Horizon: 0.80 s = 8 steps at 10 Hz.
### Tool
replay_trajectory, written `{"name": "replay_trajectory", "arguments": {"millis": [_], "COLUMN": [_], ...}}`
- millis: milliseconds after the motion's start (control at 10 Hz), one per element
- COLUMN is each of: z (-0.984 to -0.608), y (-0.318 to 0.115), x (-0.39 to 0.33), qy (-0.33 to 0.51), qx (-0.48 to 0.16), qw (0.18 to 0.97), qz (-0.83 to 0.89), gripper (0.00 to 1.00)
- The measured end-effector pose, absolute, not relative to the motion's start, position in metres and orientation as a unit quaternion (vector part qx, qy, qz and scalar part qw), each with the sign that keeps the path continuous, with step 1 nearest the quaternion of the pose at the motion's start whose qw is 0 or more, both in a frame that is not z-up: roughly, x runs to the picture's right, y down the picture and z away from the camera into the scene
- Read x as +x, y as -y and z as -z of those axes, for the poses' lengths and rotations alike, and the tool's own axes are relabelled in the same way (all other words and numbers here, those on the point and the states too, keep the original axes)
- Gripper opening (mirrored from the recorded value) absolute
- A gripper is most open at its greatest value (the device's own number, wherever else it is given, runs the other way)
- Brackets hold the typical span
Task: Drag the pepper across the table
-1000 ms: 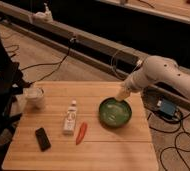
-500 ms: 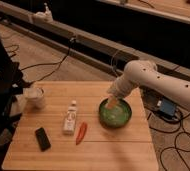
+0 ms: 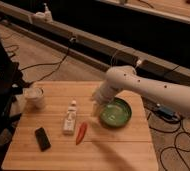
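Observation:
The slim red-orange pepper [image 3: 81, 133] lies on the light wooden table [image 3: 108, 152], just right of the white bottle [image 3: 70, 119]. My gripper [image 3: 95, 107] hangs from the white arm above the table, at the left rim of the green bowl [image 3: 114, 113]. It is up and to the right of the pepper and apart from it.
A white cup [image 3: 34, 97] stands at the table's back left. A black flat object [image 3: 42, 138] lies at the front left. Cables run over the floor behind and to the right of the table.
The arm has swung left, from over the green bowl to its left rim, nearer the bottle and the pepper. The objects on the table have not moved.

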<state>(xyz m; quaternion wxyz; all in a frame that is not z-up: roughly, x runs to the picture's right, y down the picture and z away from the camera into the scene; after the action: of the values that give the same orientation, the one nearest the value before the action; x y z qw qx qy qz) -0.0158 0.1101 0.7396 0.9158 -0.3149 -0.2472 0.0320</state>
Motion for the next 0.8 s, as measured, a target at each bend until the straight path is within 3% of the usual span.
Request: {"name": "replay_trajectory", "arguments": {"millis": [300,800], "z": [-0.727,-0.735], "y": [-0.141,-0.142], "x": [-0.045,-0.042], "qy": [0.287,0.283], "qx": [-0.36,-0.355], "qw": [0.887,0.891], "qz": [-0.007,-0.005], "gripper": [0.61,0.61]}}
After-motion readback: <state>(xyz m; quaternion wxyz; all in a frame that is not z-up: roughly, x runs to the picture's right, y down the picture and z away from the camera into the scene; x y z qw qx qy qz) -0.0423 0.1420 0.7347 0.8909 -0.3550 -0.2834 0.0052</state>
